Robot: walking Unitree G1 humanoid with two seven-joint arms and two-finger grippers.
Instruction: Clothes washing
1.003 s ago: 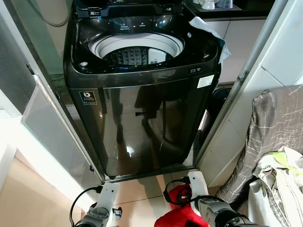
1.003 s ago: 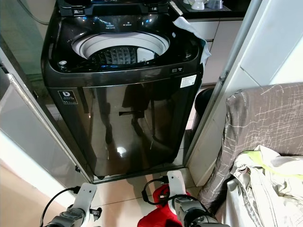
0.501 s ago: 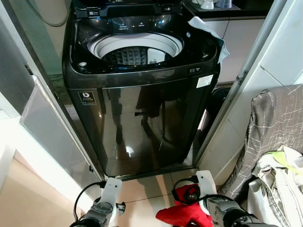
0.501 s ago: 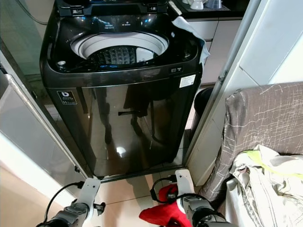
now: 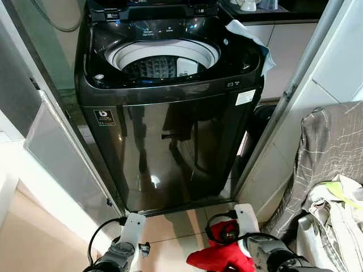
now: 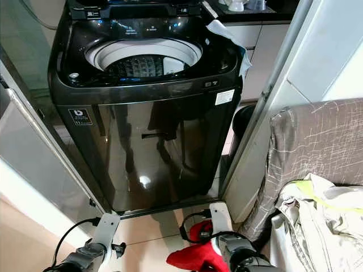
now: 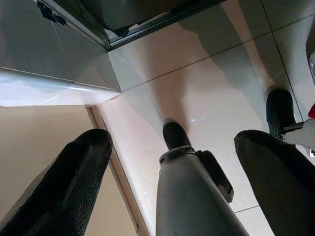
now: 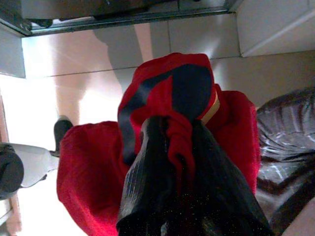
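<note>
A dark top-loading washing machine (image 5: 170,130) stands ahead with its lid up and its drum (image 5: 161,59) uncovered. Low in front of it, my right gripper (image 8: 172,147) is shut on a red garment (image 8: 162,98) with a dark blue patch, and the cloth hangs bunched over the tiled floor (image 5: 170,232). The same garment (image 5: 218,258) shows beside my right wrist (image 5: 249,226). My left gripper (image 7: 172,142) is open and empty, pointing down at the floor near my foot, with the left wrist (image 5: 131,232) low at the left.
A white cloth (image 5: 249,37) hangs over the machine's right rear corner. A grey-covered seat (image 5: 332,147) holding a heap of pale laundry (image 5: 340,209) stands at the right. A glass panel (image 5: 57,153) flanks the machine on the left and a door frame (image 5: 289,96) on the right.
Both wrists have shifted a little and more of the red garment shows. Over the last half second nothing has moved.
</note>
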